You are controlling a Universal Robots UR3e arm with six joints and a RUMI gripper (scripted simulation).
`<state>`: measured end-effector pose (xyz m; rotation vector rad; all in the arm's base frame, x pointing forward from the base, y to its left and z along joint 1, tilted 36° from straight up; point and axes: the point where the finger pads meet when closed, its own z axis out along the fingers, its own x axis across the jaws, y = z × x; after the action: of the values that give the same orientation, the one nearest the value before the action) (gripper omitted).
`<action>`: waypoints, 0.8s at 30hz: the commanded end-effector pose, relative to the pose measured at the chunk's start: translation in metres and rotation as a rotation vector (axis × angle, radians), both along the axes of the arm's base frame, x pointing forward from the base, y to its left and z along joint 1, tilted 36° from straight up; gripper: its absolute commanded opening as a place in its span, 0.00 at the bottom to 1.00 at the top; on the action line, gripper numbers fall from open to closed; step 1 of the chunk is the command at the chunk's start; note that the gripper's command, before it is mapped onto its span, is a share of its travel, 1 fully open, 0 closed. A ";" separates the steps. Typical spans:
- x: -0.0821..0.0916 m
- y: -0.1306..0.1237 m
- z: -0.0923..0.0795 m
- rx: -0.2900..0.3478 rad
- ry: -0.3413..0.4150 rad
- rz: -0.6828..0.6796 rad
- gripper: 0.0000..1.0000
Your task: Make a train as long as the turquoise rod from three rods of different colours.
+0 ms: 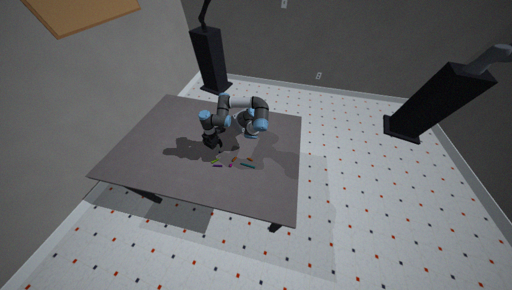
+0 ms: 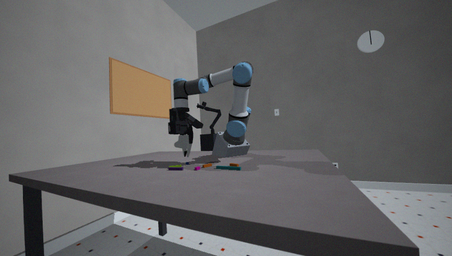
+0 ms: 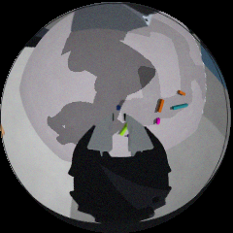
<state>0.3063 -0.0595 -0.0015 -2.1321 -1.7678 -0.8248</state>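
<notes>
My gripper (image 1: 220,147) (image 2: 186,156) (image 3: 118,114) is slightly open and empty, its tips a little above the table. The small blue rod (image 1: 220,151) (image 2: 187,163) (image 3: 118,107) lies on the table below and near the tips. The lime rod (image 1: 214,161) (image 2: 175,166) (image 3: 123,129) lies slanted, with the purple rod (image 1: 217,165) (image 2: 176,169) apart in front. The magenta rod (image 1: 230,165) (image 2: 197,168) (image 3: 158,120) lies to their right. One orange rod (image 1: 233,158) (image 2: 207,165) (image 3: 160,105) lies behind it. No rods lie end to end.
A second orange rod (image 1: 250,159) (image 2: 234,165) (image 3: 182,92) lies farther right, behind the turquoise rod (image 1: 247,165) (image 2: 228,168) (image 3: 180,106). The arm's base stands at the back of the table (image 1: 194,186) (image 2: 202,193). Arm shadows darken the area around the blue rod.
</notes>
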 end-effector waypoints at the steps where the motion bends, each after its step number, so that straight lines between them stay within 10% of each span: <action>1: -0.006 -0.012 0.018 0.000 0.000 0.001 0.14; 21: -0.014 -0.029 0.045 0.000 0.000 0.001 0.14; 22: -0.014 -0.029 0.045 0.000 0.000 0.001 1.00; 24: -0.014 -0.029 0.045 0.000 0.000 0.001 1.00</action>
<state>0.2920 -0.0877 0.0424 -2.1297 -1.7675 -0.8253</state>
